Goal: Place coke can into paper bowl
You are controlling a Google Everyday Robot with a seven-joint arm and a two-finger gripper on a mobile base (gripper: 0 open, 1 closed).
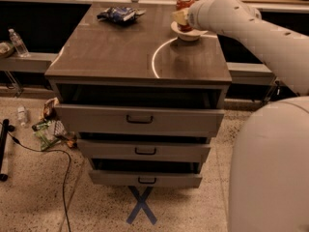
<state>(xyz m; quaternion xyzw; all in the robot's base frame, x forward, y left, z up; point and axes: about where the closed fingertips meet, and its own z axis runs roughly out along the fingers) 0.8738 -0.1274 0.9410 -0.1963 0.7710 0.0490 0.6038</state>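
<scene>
The robot's white arm (pixel 251 25) reaches in from the right across the back of a brown drawer cabinet (pixel 120 52), and the gripper (pixel 182 17) sits at the far right corner of the cabinet top, right at the coke can (pixel 185 1). One pale yellowish finger (pixel 179 17) lies against the near left side of the can, and the jaws look closed around the can's middle, though the other finger is hidden behind it. The can stands upright with its silver top showing above the gripper, and its lower end is in the air above the paper bowl (pixel 193 36). The bowl rests flat on the cabinet top, just under the wrist, with its white rim showing on both sides of the can. A dark blue snack bag (pixel 116 14) lies near the back of the top, well to the left of the bowl. The cabinet's three drawers (pixel 140 120) are each pulled partly out. On the floor in front is a blue tape cross (pixel 141 206); to the left are a black cable (pixel 63 163) and some litter (pixel 48 127). A water bottle (pixel 18 42) stands on a ledge at the far left.
</scene>
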